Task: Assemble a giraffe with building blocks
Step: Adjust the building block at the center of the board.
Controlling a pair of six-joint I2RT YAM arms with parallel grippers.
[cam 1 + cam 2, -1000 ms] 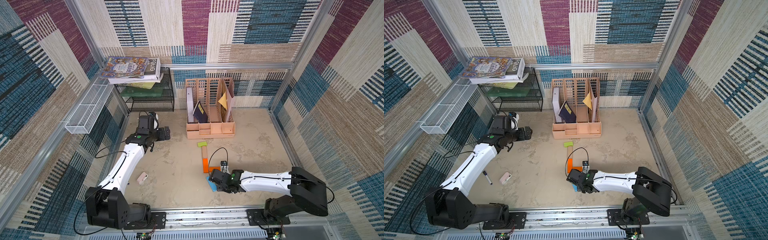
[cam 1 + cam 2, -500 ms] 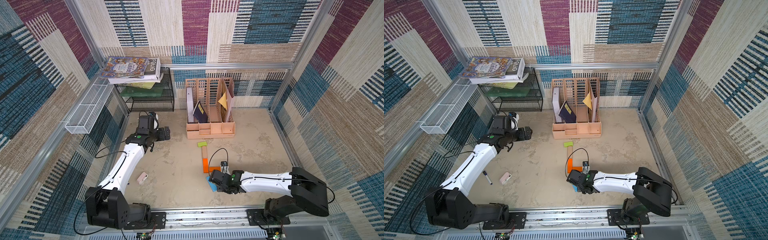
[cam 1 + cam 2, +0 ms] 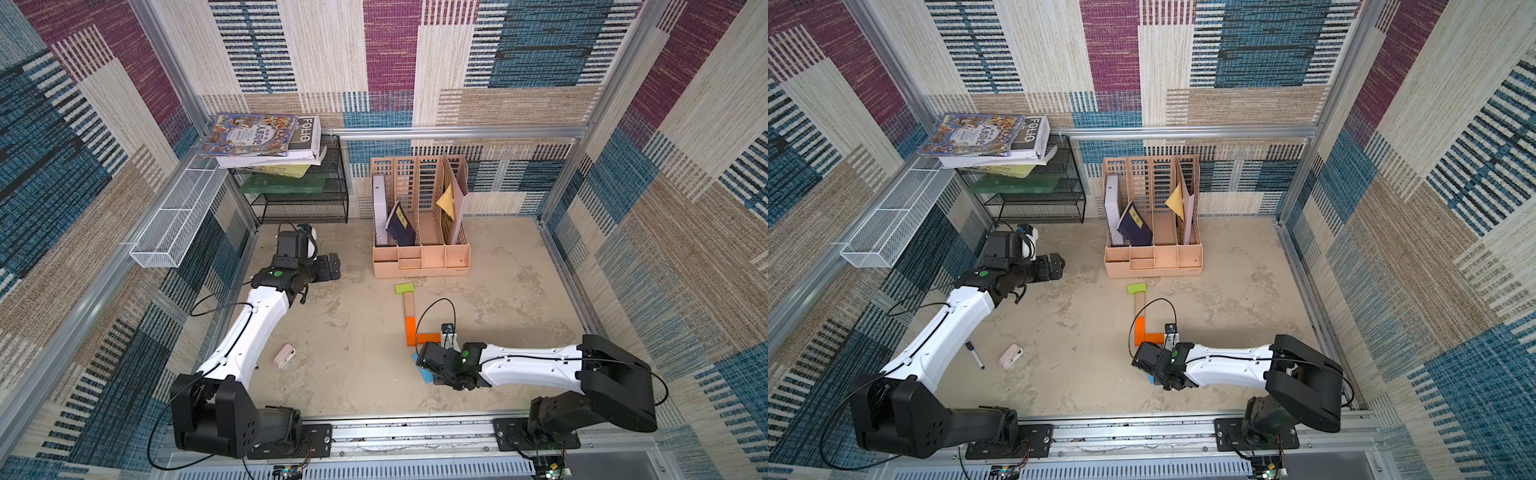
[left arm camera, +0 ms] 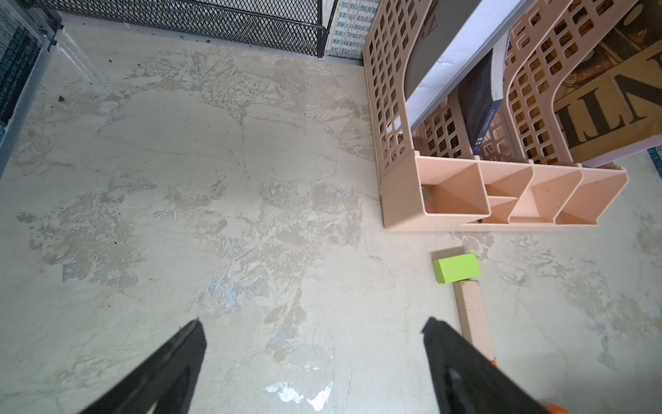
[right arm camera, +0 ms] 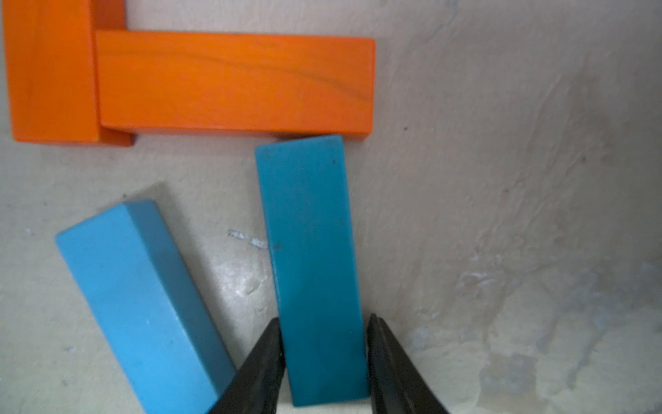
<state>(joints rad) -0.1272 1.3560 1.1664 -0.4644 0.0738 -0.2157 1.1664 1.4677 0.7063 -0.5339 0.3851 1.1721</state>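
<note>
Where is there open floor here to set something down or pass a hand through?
The widest bare floor lies between the left arm, the pink case and the tan block. More is free between the organizer and the right arm. It is crowded beside the orange blocks, where the right gripper grips a blue block.

The left arm and right arm are built alike. Each has a long, smooth white link set between chunky matte-black joint housings, with the bulkiest black block at the shoulder. A small green dot marks each black wrist housing. Thin black cables loop loosely off the shells. Each arm is bolted down through a black base plate dotted with screws. The left gripper and right gripper both end in tapering black fingers.
</note>
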